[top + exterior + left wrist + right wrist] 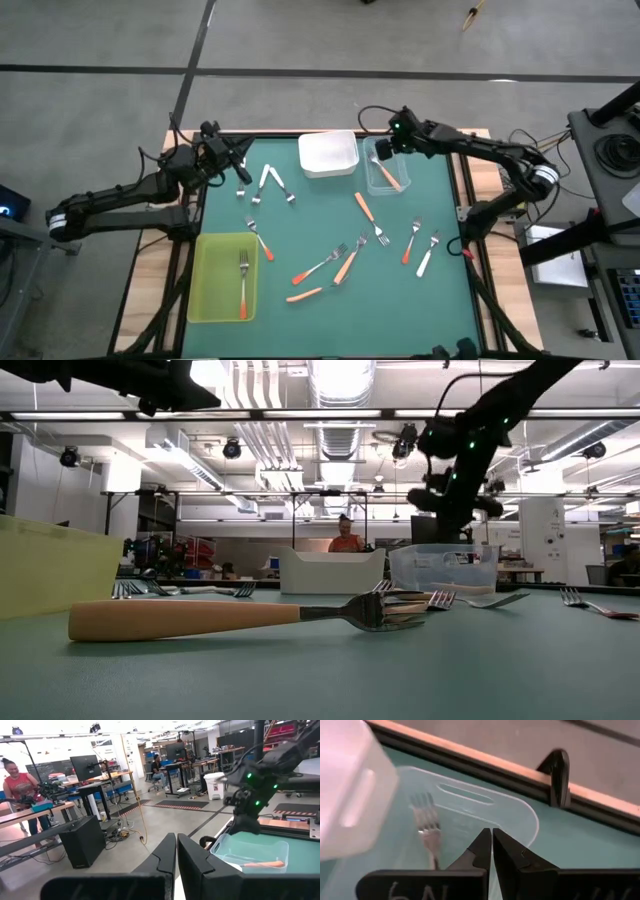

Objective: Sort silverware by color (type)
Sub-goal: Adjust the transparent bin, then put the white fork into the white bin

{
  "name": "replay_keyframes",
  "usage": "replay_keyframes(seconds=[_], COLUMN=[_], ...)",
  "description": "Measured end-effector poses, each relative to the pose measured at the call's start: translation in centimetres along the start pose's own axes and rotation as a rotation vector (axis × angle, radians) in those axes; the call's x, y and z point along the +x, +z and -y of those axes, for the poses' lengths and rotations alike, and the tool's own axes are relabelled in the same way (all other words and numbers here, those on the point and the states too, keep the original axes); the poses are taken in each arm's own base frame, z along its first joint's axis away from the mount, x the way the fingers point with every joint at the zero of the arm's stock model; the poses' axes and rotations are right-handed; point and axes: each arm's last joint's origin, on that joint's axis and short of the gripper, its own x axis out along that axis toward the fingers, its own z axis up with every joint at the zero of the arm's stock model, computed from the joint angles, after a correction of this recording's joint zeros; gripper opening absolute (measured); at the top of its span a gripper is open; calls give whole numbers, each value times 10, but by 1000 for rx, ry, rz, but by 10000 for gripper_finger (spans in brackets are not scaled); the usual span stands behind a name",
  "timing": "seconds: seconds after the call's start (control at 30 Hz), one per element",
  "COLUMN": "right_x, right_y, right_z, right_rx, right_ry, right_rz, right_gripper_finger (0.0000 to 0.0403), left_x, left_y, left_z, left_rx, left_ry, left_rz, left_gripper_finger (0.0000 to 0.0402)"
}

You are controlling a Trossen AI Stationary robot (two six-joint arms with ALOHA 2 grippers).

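Several forks with red-orange, light orange or white handles lie flat on the green mat, such as a white-handled pair (272,182) and a light orange one (346,264). One light orange fork (389,173) (427,826) lies in the clear tray (372,182). A red-orange fork (243,287) lies in the yellow-green tray (205,300). My right gripper (385,151) (491,845) hovers shut and empty over the clear tray's far end. My left gripper (241,150) (177,851) is shut and empty, raised above the mat's far left corner.
A white tray (328,154) sits at the mat's far edge, right beside the clear tray. Wooden table edges (468,180) frame the mat. A large light orange fork (200,617) lies close to the low camera. People stand in the room beyond.
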Motion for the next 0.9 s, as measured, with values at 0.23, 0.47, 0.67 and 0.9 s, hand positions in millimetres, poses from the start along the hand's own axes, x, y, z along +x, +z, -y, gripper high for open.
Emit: replay_keyframes(seconds=[0.23,0.47,0.67,0.9], right_x=[24,31,19,-29], right_y=[-3,-3,1,-1], right_z=[4,13,12,0], right_rx=[-2,6,1,-24], right_ry=[-106,-224,-203,-118], right_rz=[-45,-39,-1,90], right_gripper_finger=[9,9,9,9], left_x=[0,0,0,0], left_y=[-1,-1,-1,-1], left_z=[0,0,0,0], left_rx=[18,21,22,-68], left_ry=[-1,-2,-2,-3], left_rz=[-7,-7,-7,-11], left_gripper_finger=[0,0,0,0])
